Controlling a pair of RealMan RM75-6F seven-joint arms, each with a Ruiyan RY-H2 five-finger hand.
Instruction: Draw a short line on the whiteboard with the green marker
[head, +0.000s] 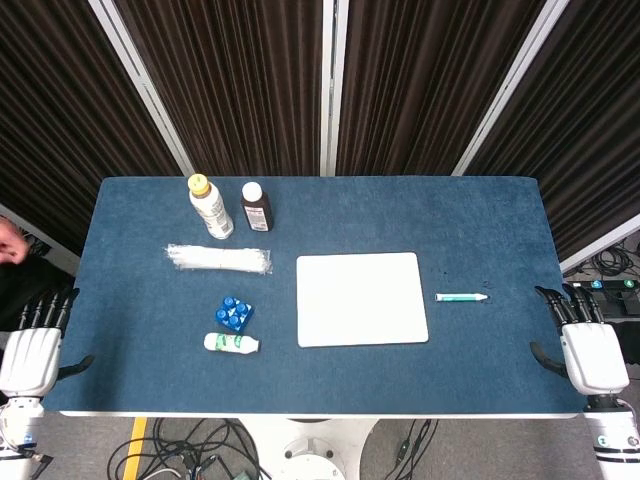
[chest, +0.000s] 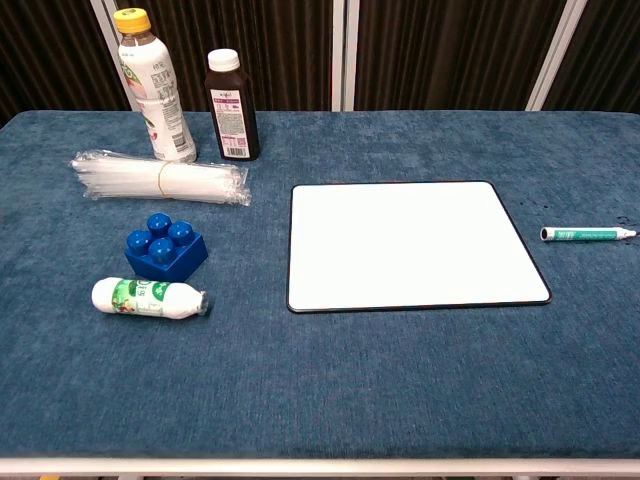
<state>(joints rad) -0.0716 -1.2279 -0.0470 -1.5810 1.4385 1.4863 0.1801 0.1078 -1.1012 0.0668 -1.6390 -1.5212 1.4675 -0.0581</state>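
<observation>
The blank whiteboard (head: 361, 298) (chest: 412, 244) lies flat at the table's middle. The green marker (head: 461, 297) (chest: 587, 234) lies on the cloth just right of the board, lengthwise left to right, apart from it. My left hand (head: 33, 350) hangs off the table's left edge with fingers apart and nothing in it. My right hand (head: 587, 345) sits at the right edge, below and right of the marker, fingers spread and empty. Neither hand shows in the chest view.
On the blue table (head: 470, 220), left of the board: a yellow-capped bottle (head: 210, 207) (chest: 152, 85), a dark bottle (head: 255, 207) (chest: 231, 105), a bundle of clear straws (head: 218, 259) (chest: 160, 178), a blue block (head: 234, 313) (chest: 163, 247), and a small white-green bottle (head: 231, 343) (chest: 147, 298) lying down.
</observation>
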